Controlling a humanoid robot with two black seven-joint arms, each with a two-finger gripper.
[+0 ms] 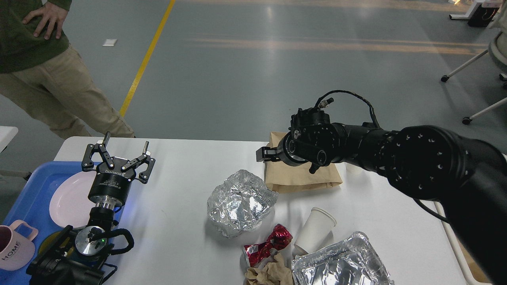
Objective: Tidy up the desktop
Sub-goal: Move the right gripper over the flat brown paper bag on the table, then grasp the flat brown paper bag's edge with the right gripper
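The white desktop [178,166] carries litter. A crumpled foil lump [239,202] lies in the middle, with a brown paper bag [301,176] behind it. A white paper cup [315,231] lies tipped next to a crushed red wrapper [269,243], crumpled brown paper [269,273] and a foil tray [340,263] at the front. My left gripper [126,141] is open and empty, level and pointing forward above the desktop's left part, next to the blue tray. My right gripper [263,154] hovers at the bag's left edge, dark and end-on; its fingers cannot be told apart.
A blue tray [27,198] at the left holds a pink plate [69,198] and a pink mug [14,247]. A person [47,67] stands beyond the far left corner. Part of a white cup [352,169] shows behind my right arm. Chair legs [475,71] stand at the far right.
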